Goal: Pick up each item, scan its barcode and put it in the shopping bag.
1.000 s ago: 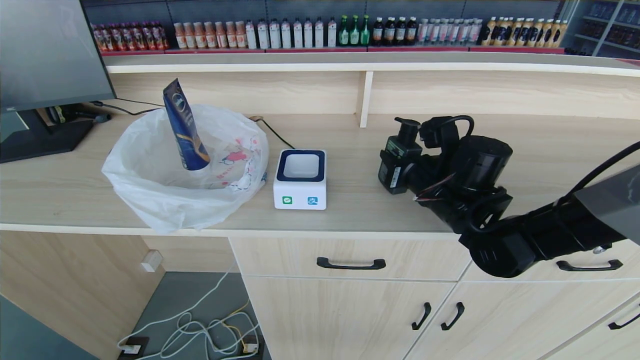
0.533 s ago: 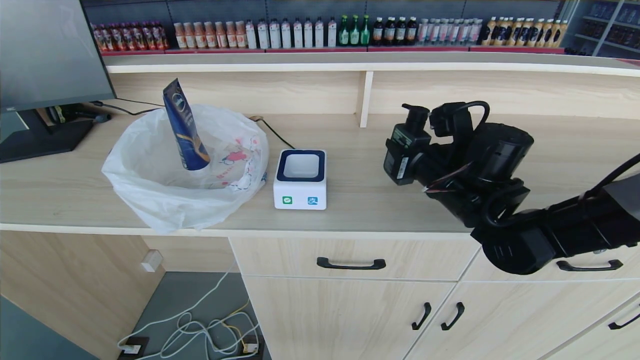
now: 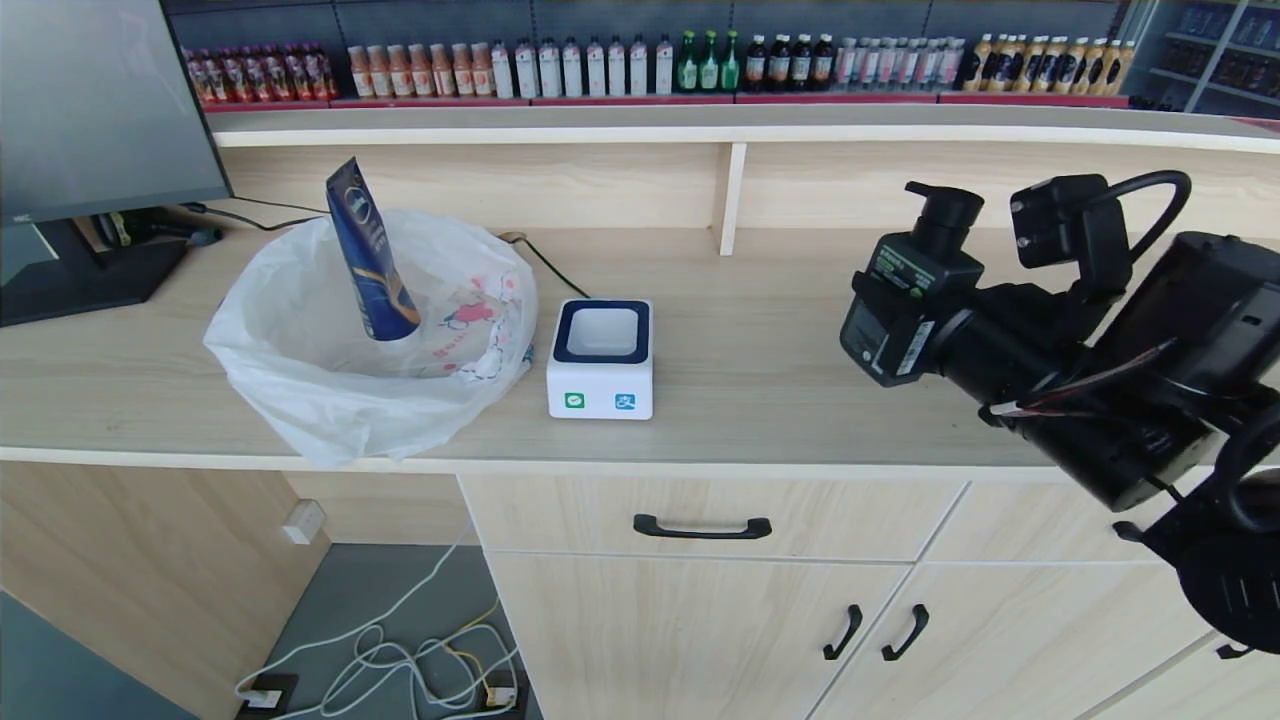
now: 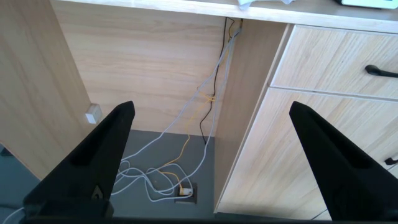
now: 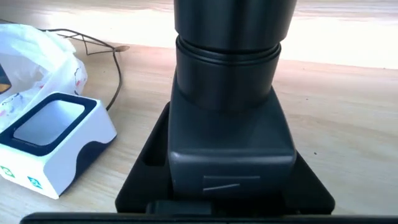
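Aloft right of scanner [image 3: 600, 360], right gripper [image 3: 958, 332] tight around dark bottle [image 3: 898, 305]; left gripper [image 4: 211, 111] wide, empty.

I find the right arm [image 3: 1190, 330] entering from the robot's right, raised above the tabletop [image 3: 760, 400], its forearm directed toward the robot's left. The right tool [image 3: 965, 335] is closed on a dark bottle [image 3: 900, 315]. Its fingers [image 5: 140, 190] press the bottle's two sides, and the bottle is carried clear of the tabletop with its cap tilted up and away from the robot. I note the left tool [image 4: 211, 106] hanging below tabletop level, pointed nearly level toward the cabinet front, its two fingers spread wide apart.
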